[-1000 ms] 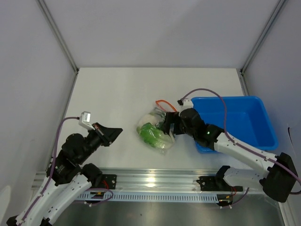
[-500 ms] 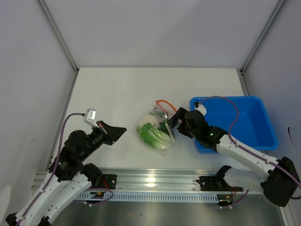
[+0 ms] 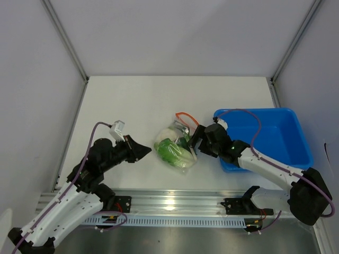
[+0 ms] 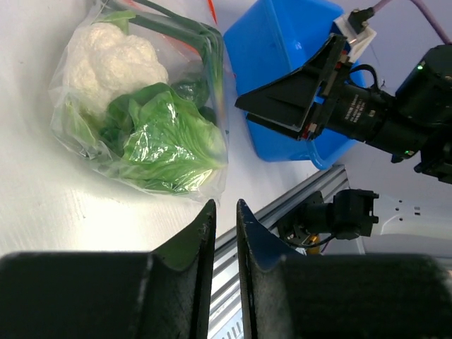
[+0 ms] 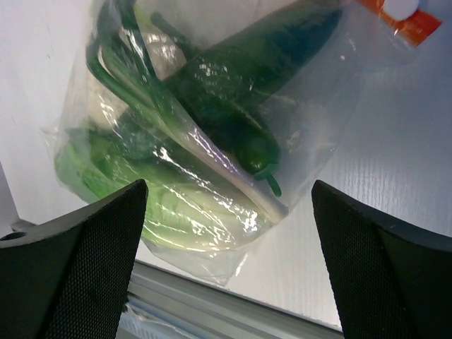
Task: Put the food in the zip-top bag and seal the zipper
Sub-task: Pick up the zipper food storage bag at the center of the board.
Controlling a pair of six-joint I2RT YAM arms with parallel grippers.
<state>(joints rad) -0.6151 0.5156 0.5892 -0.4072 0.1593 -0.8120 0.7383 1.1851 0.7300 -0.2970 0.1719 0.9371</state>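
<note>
The zip-top bag (image 3: 175,149) lies on the table between my arms, with the food inside it: leafy greens (image 4: 166,134), a white cauliflower (image 4: 106,56) and a dark long green piece (image 5: 240,92). Its orange-red zipper (image 3: 183,115) is at the far end and also shows in the right wrist view (image 5: 406,25). My left gripper (image 3: 145,151) is just left of the bag, empty, jaws closed to a thin slit (image 4: 224,212). My right gripper (image 3: 194,140) hovers over the bag's right side, wide open and empty (image 5: 229,185).
A blue rectangular bin (image 3: 275,138) stands right of the bag, under my right arm; it also shows in the left wrist view (image 4: 282,42). The metal rail (image 3: 175,203) runs along the table's near edge.
My left arm has moved right, toward the bag. My right gripper came down a little closer to the bag. The bag has not moved.
</note>
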